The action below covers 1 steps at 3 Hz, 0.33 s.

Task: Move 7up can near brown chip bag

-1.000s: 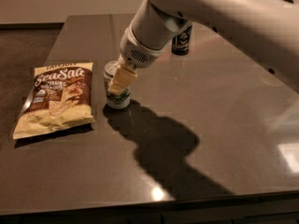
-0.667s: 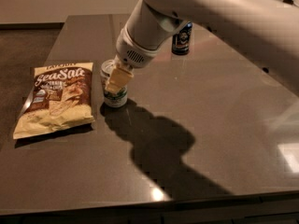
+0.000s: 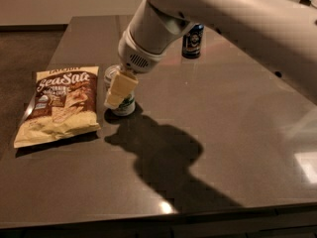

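The 7up can (image 3: 126, 106), silver-white with a green base band, stands on the dark table (image 3: 233, 133) just right of the brown chip bag (image 3: 60, 104). A narrow gap separates can and bag. The bag lies flat at the table's left side, cream-yellow with a brown panel and "Sea Salt" lettering. My gripper (image 3: 118, 97) reaches down from the upper right and is open around the can. One cream finger (image 3: 120, 86) crosses the can's front; the other is hidden behind it. The can's top rim shows left of the finger.
A dark blue can (image 3: 192, 41) stands at the back of the table, partly behind my arm (image 3: 223, 14). The arm's shadow falls across the table middle. The table's front edge runs along the bottom and its left edge lies beside the bag.
The gripper and the can have shifted slightly left, toward the chip bag. The bag and the dark blue can have not moved.
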Tool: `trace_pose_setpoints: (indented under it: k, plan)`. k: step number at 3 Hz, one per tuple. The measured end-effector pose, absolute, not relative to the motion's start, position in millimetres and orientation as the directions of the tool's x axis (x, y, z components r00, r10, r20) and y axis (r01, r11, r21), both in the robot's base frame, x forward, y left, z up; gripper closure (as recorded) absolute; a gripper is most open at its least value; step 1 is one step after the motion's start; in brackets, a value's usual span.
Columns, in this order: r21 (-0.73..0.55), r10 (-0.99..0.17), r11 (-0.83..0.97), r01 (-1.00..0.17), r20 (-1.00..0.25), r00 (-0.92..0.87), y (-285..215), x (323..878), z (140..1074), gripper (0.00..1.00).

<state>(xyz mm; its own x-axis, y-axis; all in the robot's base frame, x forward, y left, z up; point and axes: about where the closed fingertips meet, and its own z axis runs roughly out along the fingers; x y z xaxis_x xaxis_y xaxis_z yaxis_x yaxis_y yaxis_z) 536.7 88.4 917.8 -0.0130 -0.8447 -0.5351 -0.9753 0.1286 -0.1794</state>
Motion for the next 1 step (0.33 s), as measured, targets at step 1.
trace_pose_setpoints:
  k: [1]
  plan:
    - [-0.179, -0.845, 0.129, -0.975, -0.535, -0.013, 88.4, 536.6, 917.8, 0.00]
